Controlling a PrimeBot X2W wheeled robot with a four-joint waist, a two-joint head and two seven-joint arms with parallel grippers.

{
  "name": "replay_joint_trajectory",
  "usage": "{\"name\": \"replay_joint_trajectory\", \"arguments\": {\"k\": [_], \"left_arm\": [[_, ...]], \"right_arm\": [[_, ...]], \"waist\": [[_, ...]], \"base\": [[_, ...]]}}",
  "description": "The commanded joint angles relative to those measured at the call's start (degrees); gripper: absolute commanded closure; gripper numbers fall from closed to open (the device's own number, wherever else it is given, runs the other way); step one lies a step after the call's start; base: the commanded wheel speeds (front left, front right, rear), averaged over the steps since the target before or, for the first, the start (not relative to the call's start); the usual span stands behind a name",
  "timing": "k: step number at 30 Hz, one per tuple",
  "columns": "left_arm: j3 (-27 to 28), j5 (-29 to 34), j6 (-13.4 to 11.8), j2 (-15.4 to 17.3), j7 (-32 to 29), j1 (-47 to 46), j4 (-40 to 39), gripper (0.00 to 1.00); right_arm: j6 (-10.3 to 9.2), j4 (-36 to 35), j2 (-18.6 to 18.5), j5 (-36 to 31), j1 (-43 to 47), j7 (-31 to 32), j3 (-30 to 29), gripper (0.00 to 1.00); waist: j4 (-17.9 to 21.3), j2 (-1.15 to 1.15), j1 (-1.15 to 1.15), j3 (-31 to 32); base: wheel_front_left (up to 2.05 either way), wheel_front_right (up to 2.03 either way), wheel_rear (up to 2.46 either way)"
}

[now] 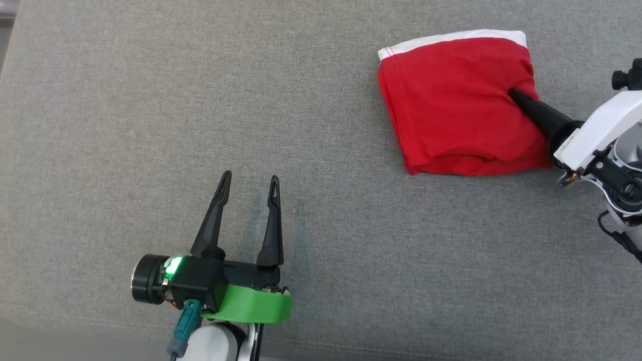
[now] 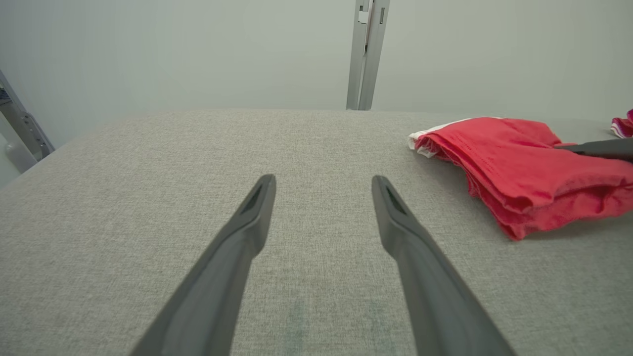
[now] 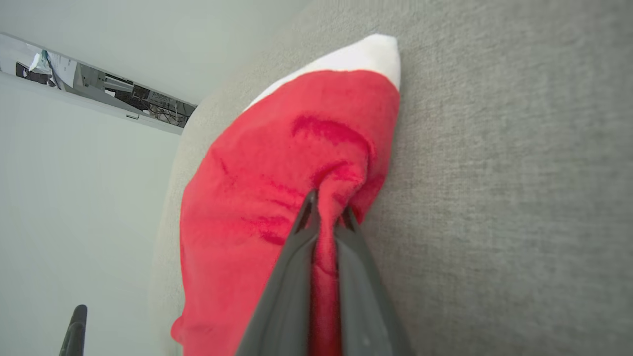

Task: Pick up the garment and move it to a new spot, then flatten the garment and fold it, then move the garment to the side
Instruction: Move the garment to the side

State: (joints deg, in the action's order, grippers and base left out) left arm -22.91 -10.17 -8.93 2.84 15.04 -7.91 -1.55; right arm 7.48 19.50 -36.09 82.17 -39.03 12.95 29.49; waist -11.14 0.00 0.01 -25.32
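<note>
The garment [image 1: 451, 105] is red with a white band along its far edge, folded into a rough square at the upper right of the grey surface. My right gripper [image 1: 516, 96] comes in from the right and is shut on a pinch of red cloth near the garment's right edge; in the right wrist view the fabric [image 3: 277, 198] bunches up between the two fingers [image 3: 289, 267]. My left gripper [image 1: 249, 181] stands open at the lower left, well apart from the garment [image 2: 519, 168], with bare surface between its fingers [image 2: 237, 237].
The grey fabric surface [image 1: 150, 125] spreads across the whole head view. A metal post [image 2: 366, 54] rises behind its far edge against a pale wall. A bit of pink and white cloth [image 2: 623, 123] lies at the far right edge of the left wrist view.
</note>
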Motion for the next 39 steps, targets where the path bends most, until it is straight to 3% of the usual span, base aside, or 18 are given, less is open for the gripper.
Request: {"name": "replay_joint_trajectory", "arguments": {"k": [1,12,22,31,39], "left_arm": [[0.32,0.43,-0.18,0.12,0.16,-0.97,-0.30,0.00],[3.07,5.17,2.76,0.14,0.16,-2.57,-1.30,0.00],[4.53,9.39,6.61,1.82,0.16,-6.12,-4.70,0.00],[3.87,10.60,7.48,3.41,0.16,-8.37,-6.81,0.00],[3.64,10.13,7.15,3.90,0.15,-8.29,-6.79,0.00]], "right_arm": [[0.03,-0.61,-1.51,-1.62,-0.47,-1.14,0.58,1.00],[0.03,-3.72,-12.71,-13.25,-3.55,-13.67,5.40,1.00],[0.03,0.57,-17.22,-18.98,-8.83,-23.90,7.10,1.00],[0.02,5.54,-18.89,-24.59,-14.94,-27.66,7.22,1.00],[0.02,7.10,-23.41,-26.73,-16.62,-28.18,5.88,1.00]], "waist": [[0.72,0.00,-0.01,-0.25],[9.74,0.00,-0.01,-4.67],[18.35,0.00,-0.01,-10.38],[19.86,0.00,-0.01,-14.27],[18.83,0.00,-0.01,-15.19]], "base": [[0.00,0.00,0.00],[0.00,0.00,0.00],[0.00,0.00,0.00],[0.00,0.00,0.00],[0.00,0.00,0.00]]}}
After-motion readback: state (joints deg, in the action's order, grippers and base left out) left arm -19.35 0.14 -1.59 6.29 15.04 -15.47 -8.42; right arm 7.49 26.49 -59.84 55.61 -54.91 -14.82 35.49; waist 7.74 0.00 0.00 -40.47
